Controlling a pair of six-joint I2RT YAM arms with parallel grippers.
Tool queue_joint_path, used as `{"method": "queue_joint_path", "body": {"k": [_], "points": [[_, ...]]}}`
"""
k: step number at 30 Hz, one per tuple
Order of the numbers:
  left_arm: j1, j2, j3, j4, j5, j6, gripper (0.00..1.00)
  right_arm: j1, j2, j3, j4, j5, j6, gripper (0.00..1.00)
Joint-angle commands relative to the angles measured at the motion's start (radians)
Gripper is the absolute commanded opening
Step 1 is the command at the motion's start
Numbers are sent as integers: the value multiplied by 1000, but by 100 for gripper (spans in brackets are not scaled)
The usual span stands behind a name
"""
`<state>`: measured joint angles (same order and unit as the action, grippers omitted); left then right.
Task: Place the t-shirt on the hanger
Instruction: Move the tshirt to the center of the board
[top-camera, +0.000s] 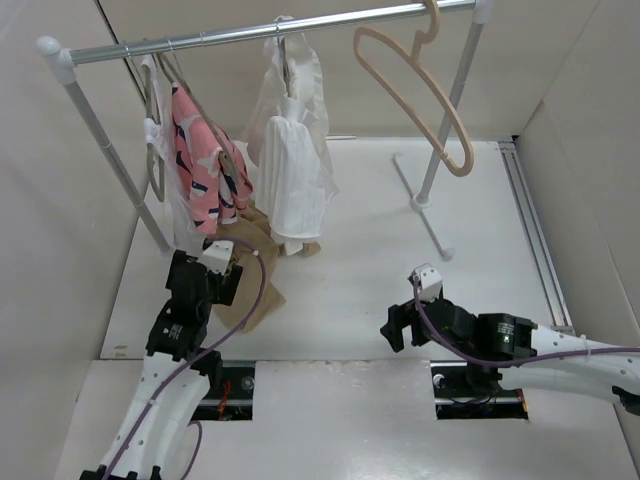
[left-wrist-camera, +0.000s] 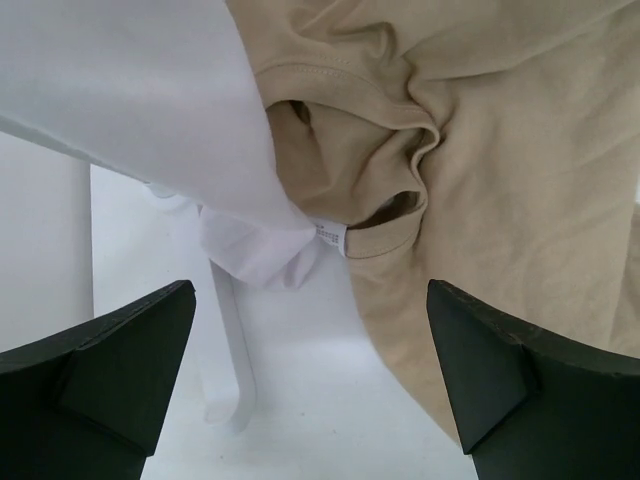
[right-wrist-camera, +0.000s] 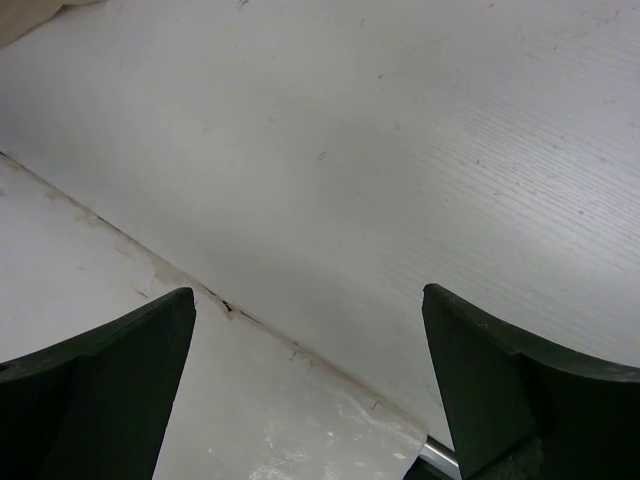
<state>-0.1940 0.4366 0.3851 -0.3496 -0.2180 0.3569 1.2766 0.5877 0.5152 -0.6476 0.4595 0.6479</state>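
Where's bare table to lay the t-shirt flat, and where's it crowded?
Free: the table between the white garment and the rack's right post, down to the right tool. Crowded: far left, the t-shirt bunched below the pink garment beside the left tool.

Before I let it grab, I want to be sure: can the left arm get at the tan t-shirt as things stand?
Probably yes. The left end effector is open and the t-shirt is straight ahead with nothing between them; only the white garment overlaps its collar on one side.
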Motion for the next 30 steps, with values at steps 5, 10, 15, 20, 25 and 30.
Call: {"method": "queue_joint_path", "body": {"k": [5,10,15,20,25,30], "points": [[2,-21,52,-106,349,349,100,-3,1,2,5,7,16,100],[2,144,84,-146,503,676,100,-3,23,11,5,7,7,100],[-59,396,120,-82,453,723,100,-3,34,11,5,16,-2,100],[-59,577,141,24,444,769,100,-3,44,20,14,34,-11,100],[-79,767,145,55,388,826,65,-3,44,29,-9,54,-21,100],[-131,843,218,-23,457,798,0,-3,35,40,-40,64,-21,100]]}}
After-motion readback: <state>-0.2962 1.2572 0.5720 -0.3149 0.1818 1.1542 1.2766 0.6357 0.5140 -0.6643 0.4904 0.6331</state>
